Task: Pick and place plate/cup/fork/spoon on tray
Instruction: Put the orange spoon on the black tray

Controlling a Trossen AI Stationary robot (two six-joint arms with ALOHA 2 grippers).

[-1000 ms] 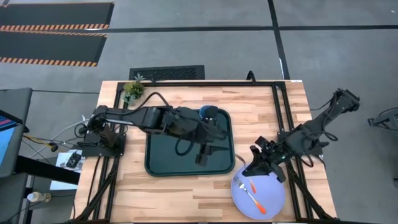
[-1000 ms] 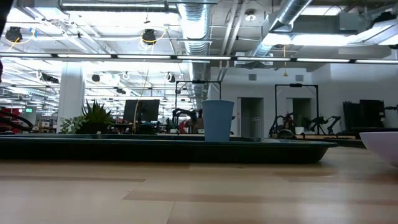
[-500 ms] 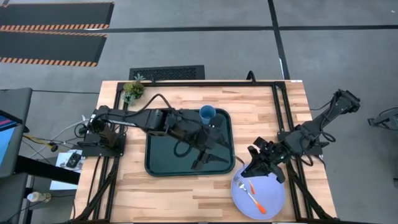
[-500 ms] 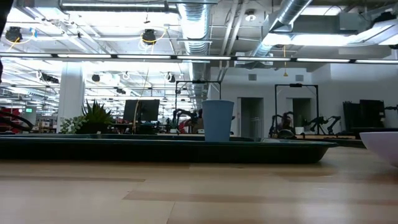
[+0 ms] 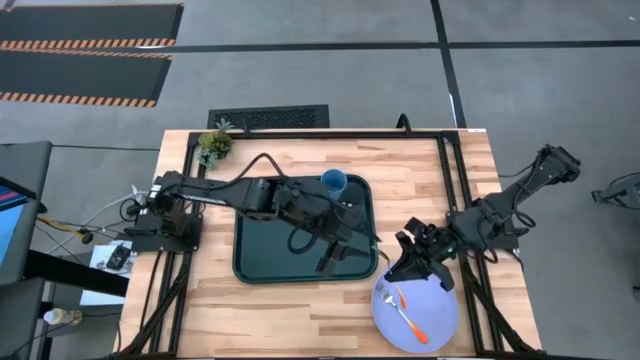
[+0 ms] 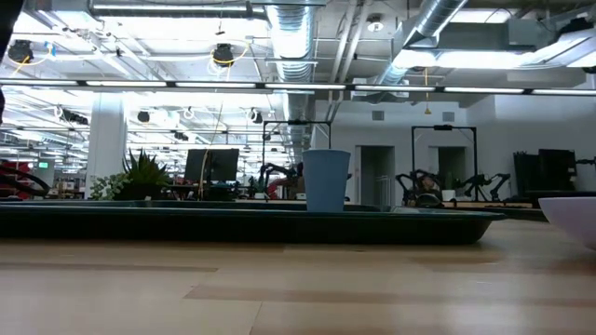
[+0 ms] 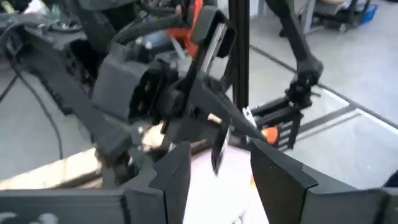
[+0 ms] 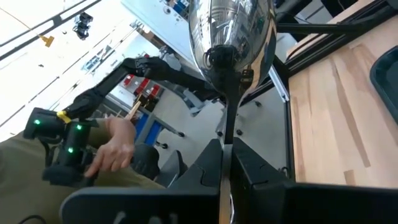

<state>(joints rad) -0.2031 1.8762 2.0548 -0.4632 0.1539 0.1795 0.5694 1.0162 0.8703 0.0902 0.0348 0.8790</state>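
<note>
Right wrist view is showing my right gripper [image 8: 227, 163] with its fingers pressed together on the slim stem of the spoon [image 8: 233, 37], whose shiny rounded bowl is standing up beyond my fingertips and mirroring the room. Past it, a person's hand [image 8: 112, 144] is resting on a device off the table. From above, that right gripper [image 5: 412, 262] is hanging at the near right of the table, just over the far left rim of the plate [image 5: 440, 322], and the fork [image 5: 404, 317] is lying on the plate with its tines pointing away from me. The orange handle end of the spoon is showing above the plate just beside the fork's tines. My left gripper [image 5: 341, 254] is hovering over the right part of the tray [image 5: 260, 258], its fingers [image 7: 171, 174] spread apart around nothing, facing my right arm across the gap. The cup [image 5: 334, 182] is standing upright inside the tray at its far right corner, well apart from the plate; low down it is showing as the cup [image 6: 327, 180] rising above the tray's rim [image 6: 233, 223]. A small potted plant [image 5: 214, 141] is sitting at the far left corner of the table [image 5: 200, 290].
</note>
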